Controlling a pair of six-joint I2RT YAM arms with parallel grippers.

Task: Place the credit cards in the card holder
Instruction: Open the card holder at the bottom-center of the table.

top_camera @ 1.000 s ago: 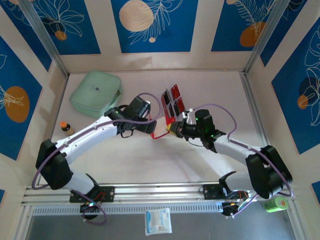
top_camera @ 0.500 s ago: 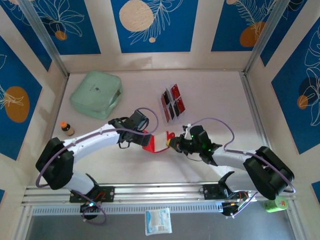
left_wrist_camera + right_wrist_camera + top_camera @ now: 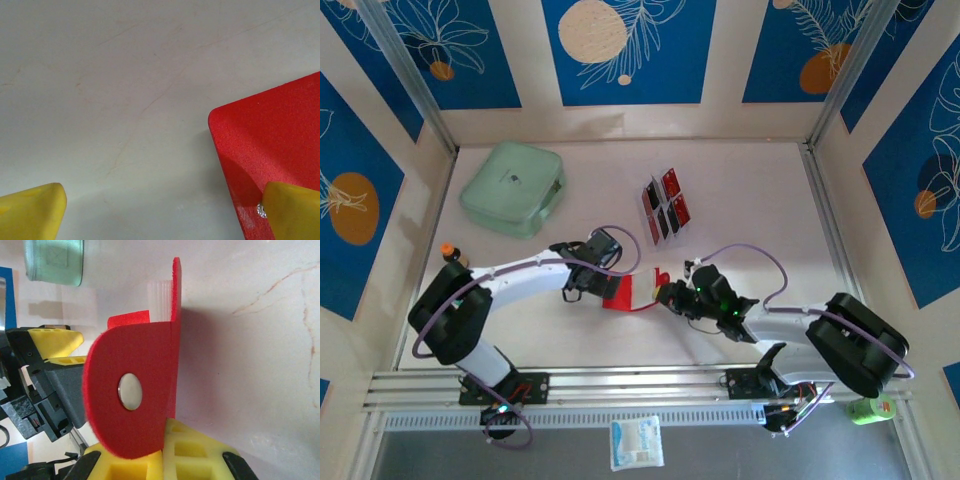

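My right gripper (image 3: 667, 292) is clenched on the card holder (image 3: 620, 293), pinching its rounded flap. In the right wrist view, the yellow fingers (image 3: 192, 452) close on the bottom edge of that flap, which stands upright off the table (image 3: 250, 365) with its pale round clasp (image 3: 130, 391) facing the camera.

My left gripper (image 3: 601, 283) is spread to its full width. In its own wrist view, one yellow fingertip (image 3: 31, 211) sits over bare table. The other overlaps the near corner of the red holder (image 3: 272, 145), beside a tiny silvery stud, and it may be touching there, though I cannot be sure from this angle.

The holder lies front and centre on the table, between the two grippers.

The overhead camera shows the credit cards (image 3: 665, 205), red and black, standing in a clear rack farther back, well apart from the holder. It also shows a mint-green case (image 3: 512, 187) at the far left.

The right wrist view adds a ribbed translucent layer (image 3: 160, 297) behind the holder's body and the left gripper's fingers (image 3: 50, 340) beyond it.

The case lid carries a small mark, too small for me to read.
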